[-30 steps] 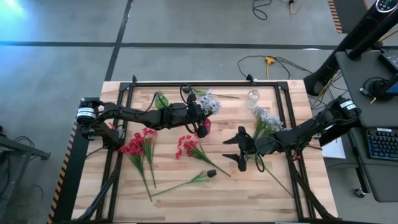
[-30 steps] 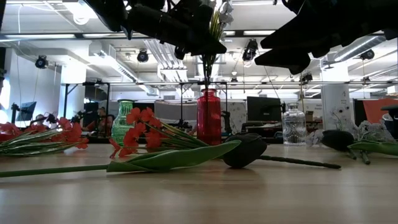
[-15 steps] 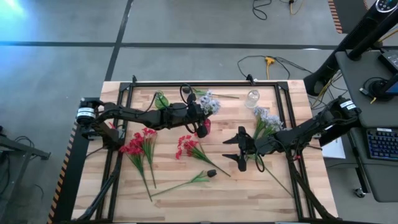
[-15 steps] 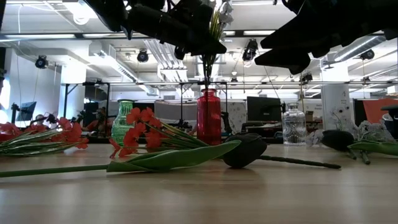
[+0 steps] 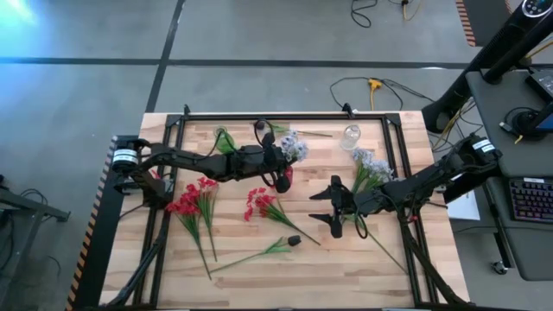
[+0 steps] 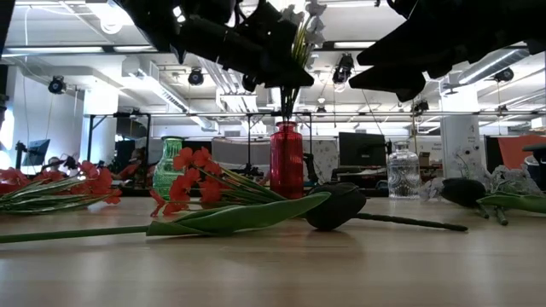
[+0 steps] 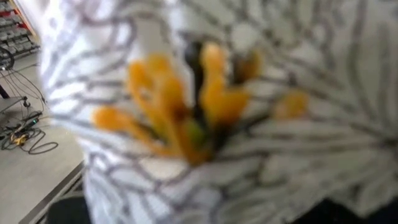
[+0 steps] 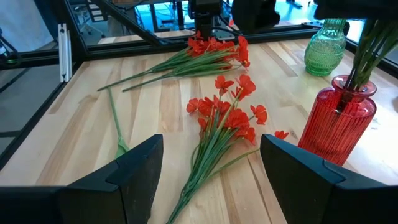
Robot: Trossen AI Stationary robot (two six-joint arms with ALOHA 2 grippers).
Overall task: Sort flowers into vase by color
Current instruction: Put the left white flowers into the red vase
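High view first: your left gripper (image 5: 278, 164) sits right over the red vase (image 5: 286, 175), jaws clamped on a pale blue-white flower (image 5: 292, 145) whose stalk runs down into the vase mouth. From the left wrist view you get white, grey-veined petals with orange centres filling most of the lens. Your right gripper (image 5: 332, 206) hangs over the table's middle right, jaws spread wide and holding nothing. Between its fingers (image 8: 130, 174) in the right wrist view lies a red flower bunch (image 8: 230, 118), with a second red bunch (image 8: 211, 50) well behind it. Another pale blue-white bunch (image 5: 371, 166) lies beside the right arm. The clear vase (image 5: 351, 135) and green vase (image 5: 225, 140) stand along the table's far edge.
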